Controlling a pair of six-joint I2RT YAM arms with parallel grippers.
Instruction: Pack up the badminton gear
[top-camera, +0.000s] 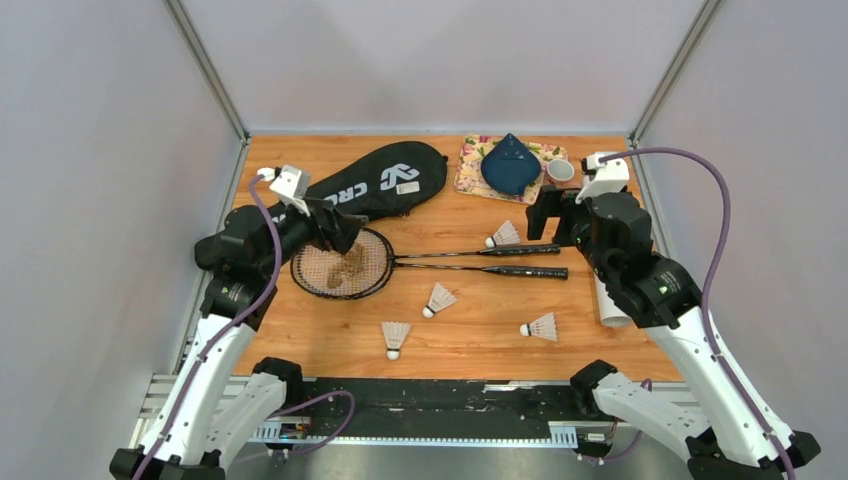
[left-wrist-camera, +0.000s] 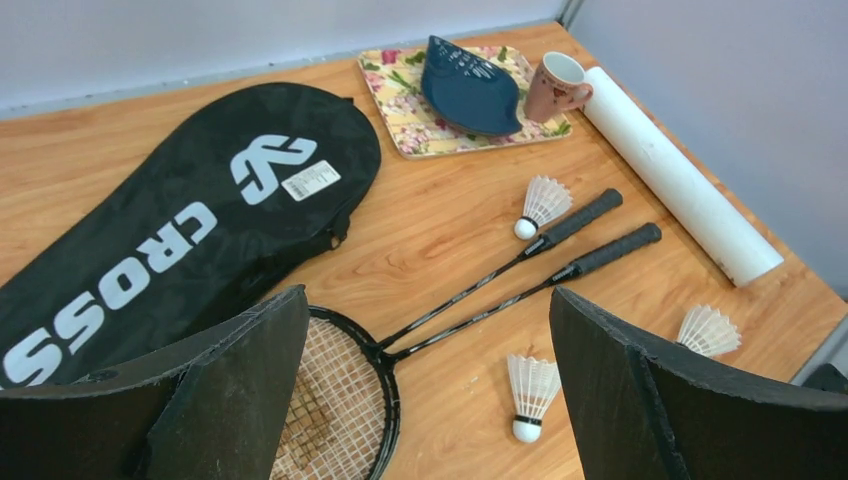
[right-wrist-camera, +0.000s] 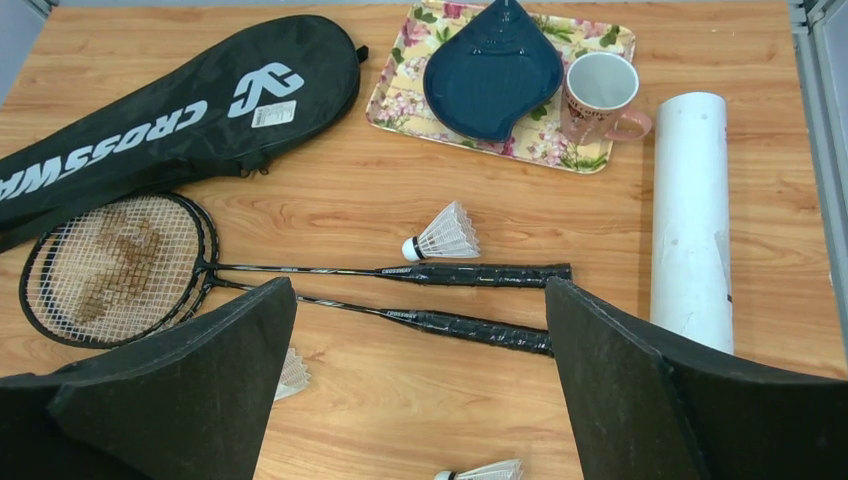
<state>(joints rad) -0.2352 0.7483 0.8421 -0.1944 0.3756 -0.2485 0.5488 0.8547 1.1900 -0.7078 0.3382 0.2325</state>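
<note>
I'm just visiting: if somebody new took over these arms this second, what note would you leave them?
Left gripper: open, empty, at the head end of the rackets.
Right gripper: open, empty, over their handles.
Both rackets lie together on the table; cover behind them; tube at the right edge; four shuttlecocks loose around the handles.
Done: nothing packed.
Left: everything.
</note>
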